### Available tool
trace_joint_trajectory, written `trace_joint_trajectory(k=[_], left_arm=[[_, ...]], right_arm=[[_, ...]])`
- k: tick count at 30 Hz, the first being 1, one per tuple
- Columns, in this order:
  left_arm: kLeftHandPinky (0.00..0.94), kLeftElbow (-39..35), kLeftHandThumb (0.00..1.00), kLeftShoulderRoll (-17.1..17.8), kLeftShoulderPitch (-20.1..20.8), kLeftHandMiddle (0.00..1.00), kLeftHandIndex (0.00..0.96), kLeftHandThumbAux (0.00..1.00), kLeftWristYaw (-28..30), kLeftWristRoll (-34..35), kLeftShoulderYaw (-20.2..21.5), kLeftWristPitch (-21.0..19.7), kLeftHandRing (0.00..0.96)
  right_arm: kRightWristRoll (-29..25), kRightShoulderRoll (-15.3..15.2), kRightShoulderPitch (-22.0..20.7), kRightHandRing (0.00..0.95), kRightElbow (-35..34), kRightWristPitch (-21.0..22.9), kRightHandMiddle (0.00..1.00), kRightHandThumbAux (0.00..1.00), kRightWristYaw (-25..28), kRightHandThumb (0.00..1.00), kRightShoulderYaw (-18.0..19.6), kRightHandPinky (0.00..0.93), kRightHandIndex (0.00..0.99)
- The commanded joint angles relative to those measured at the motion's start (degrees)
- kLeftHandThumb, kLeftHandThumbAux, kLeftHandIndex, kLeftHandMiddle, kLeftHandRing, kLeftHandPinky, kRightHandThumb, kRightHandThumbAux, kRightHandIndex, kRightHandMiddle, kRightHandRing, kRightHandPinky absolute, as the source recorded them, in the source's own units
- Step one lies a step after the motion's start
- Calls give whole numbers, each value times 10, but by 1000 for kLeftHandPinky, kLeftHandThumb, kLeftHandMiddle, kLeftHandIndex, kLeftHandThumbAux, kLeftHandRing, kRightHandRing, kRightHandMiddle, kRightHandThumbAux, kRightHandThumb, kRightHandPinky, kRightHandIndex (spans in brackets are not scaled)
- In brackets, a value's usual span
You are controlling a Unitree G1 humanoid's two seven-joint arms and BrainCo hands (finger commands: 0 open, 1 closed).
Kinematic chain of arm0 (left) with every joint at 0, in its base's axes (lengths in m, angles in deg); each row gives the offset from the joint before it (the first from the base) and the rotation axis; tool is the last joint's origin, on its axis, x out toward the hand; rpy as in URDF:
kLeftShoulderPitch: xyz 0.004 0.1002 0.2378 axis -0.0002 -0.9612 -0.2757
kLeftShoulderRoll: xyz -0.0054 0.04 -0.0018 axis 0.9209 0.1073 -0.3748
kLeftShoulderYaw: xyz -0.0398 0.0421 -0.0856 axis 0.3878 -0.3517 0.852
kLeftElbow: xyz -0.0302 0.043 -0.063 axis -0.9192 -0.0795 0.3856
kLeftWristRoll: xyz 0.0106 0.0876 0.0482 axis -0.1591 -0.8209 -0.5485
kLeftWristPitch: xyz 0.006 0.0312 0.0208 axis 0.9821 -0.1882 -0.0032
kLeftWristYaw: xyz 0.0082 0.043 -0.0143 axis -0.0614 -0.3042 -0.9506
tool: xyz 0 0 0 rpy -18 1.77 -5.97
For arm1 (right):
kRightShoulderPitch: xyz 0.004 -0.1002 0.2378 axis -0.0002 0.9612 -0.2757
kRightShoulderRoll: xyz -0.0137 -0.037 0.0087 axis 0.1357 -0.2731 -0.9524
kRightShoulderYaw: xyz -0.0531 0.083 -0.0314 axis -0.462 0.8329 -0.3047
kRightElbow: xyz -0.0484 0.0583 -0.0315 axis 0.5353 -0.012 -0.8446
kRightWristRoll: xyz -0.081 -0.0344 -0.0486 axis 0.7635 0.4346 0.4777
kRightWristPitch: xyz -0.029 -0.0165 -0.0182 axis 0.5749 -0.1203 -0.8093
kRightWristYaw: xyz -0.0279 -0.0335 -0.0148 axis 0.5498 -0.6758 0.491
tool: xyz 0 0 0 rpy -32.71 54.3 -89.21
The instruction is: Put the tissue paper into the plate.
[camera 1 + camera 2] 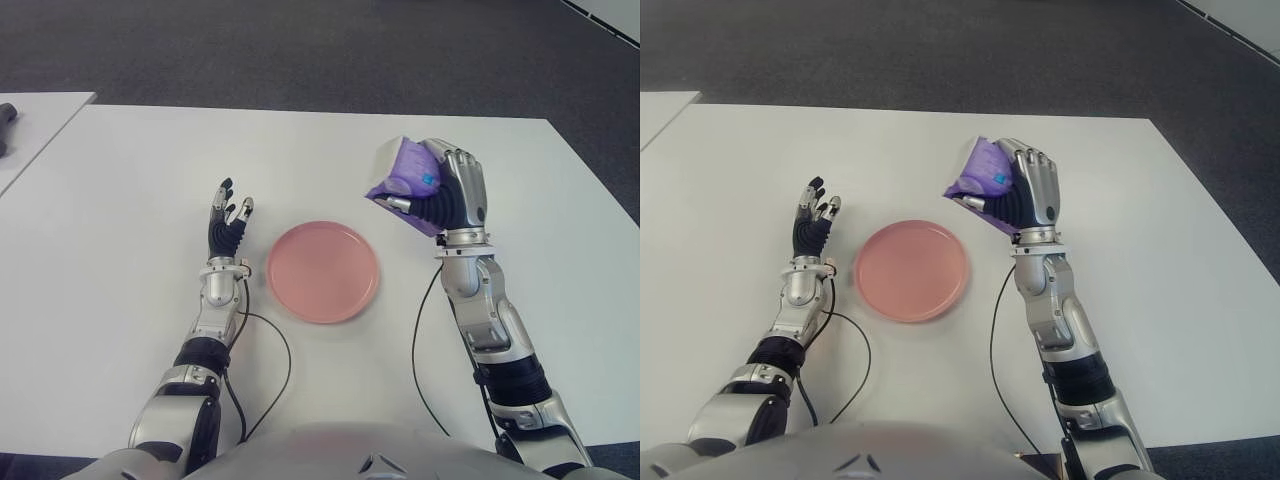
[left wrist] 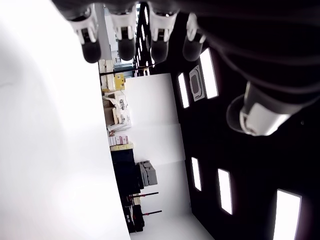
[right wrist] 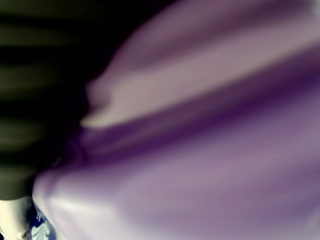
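Tissue pack (image 1: 405, 172), a soft purple packet, sat gripped in the right hand (image 1: 440, 195), whose fingers curled tightly around it; the right wrist view was filled with purple wrapper, so the hold looked full and deep. The hand was raised above the white table (image 1: 120, 180), just beside the far right edge of the pink plate (image 1: 322, 271) and not yet over it. The plate lay bare near the middle of the table, between the two arms. The left hand (image 1: 226, 222) showed just left of the plate, fingers spread and holding nothing; it did not touch the table. To do this step well, the right hand probably needed to carry the pack leftward and toward the robot until it hung over the plate's centre, then lower close before letting go, so the light packet would not bounce or slide off the shallow rim. Keeping the left hand clear of the plate seemed wise.
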Motion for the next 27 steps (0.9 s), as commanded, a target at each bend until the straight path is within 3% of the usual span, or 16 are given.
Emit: trace_joint_trajectory(k=[1,5,13,16,27], left_arm=[[0,0,1,-1,-2,0,0,462,5,-1,-3,-10,0],[0,-3,0,-2,-3,0,0,457,1,-4,-5,-12,0],[0,-4,3,-4,-2,0,0,442,-12,-13,-6,-12,0],[0,-5,4,-3,-2,0,0,437,-7,-12,-6,-14,0],[0,-8,2,-6,-2,0,0,444,3,-7,-7,-14,0]], right_arm=[[2,9,-32,834,5,-16,528,677,23,857,-15,682,399],[8,14,-46,823,0,-14,527,677,42,858,-25,636,400],[91,29,-68,834,24,-40,531,676,15,858,-88,788,400],[95,37,-65,840,49,-65,533,676,13,858,-118,809,400],[77,44,-93,840,169,-143,540,677,23,855,-164,823,399]])
